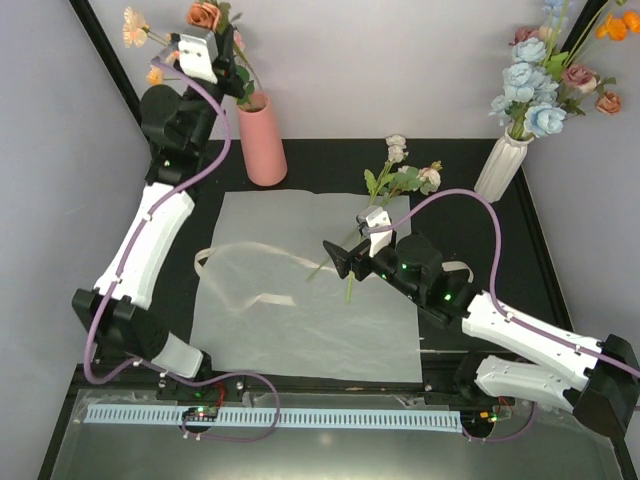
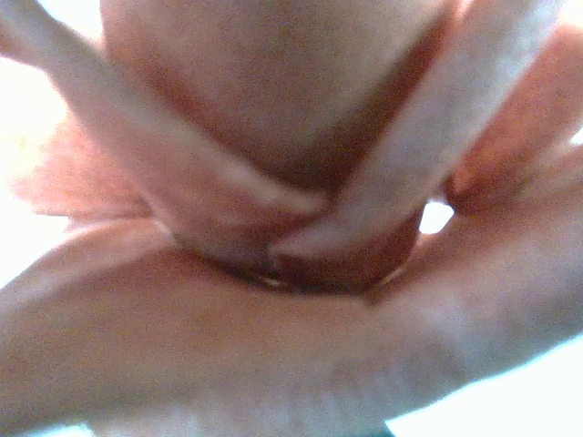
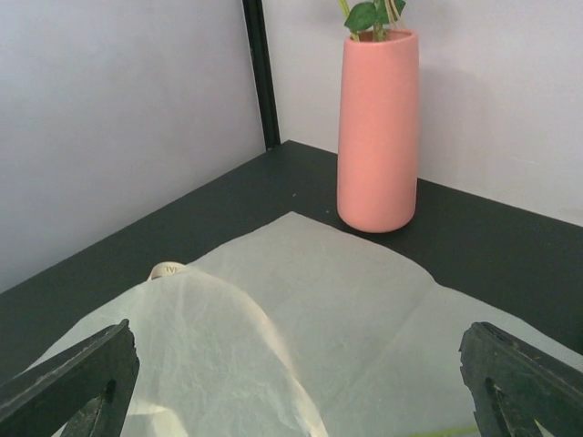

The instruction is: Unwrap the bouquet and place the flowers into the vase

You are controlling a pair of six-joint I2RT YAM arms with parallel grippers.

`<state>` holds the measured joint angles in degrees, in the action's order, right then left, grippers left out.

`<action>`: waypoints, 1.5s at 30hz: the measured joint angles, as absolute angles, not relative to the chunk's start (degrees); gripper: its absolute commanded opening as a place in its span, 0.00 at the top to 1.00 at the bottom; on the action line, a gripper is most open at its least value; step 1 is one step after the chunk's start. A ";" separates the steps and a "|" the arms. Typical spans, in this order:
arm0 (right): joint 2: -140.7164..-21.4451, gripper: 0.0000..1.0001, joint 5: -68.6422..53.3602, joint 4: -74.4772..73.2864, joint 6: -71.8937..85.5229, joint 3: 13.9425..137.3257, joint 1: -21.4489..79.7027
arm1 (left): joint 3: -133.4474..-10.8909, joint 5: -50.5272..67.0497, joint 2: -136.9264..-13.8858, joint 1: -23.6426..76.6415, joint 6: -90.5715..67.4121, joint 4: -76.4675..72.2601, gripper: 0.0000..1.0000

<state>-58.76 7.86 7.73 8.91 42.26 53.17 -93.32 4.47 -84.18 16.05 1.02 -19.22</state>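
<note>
The left gripper (image 1: pixel 205 55), upper left, is closed on flowers (image 1: pixel 135 27) above the vase (image 1: pixel 262 140). The right gripper (image 1: pixel 338 260), centre, stands open over a loose sprig (image 1: pixel 398 182). The sprig is probably light, thin and springy, so grip the bare lower stem, never the blooms.

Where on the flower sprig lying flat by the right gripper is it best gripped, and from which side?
Grip the bare green stem below the leaves, coming straight down from above with the fingers set across it. The flower sprig lies flat with its blooms toward the back wall, and the open right gripper hangs over that stem.
</note>
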 measured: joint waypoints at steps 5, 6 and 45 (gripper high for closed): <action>-58.76 0.03 8.05 7.70 9.10 41.01 53.17 | -103.07 4.51 -92.40 12.49 0.40 -19.77 0.98; -58.76 0.03 8.10 7.70 9.13 40.95 53.17 | -105.06 4.54 -93.82 12.29 0.47 -19.70 0.98; -59.51 0.03 10.41 7.60 9.32 40.86 53.10 | -108.16 3.66 -107.90 6.76 -2.79 -19.33 0.98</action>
<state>-59.51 10.41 7.60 9.32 40.86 53.10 -108.16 3.66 -107.90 6.76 -2.79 -19.33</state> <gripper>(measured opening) 0.972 0.033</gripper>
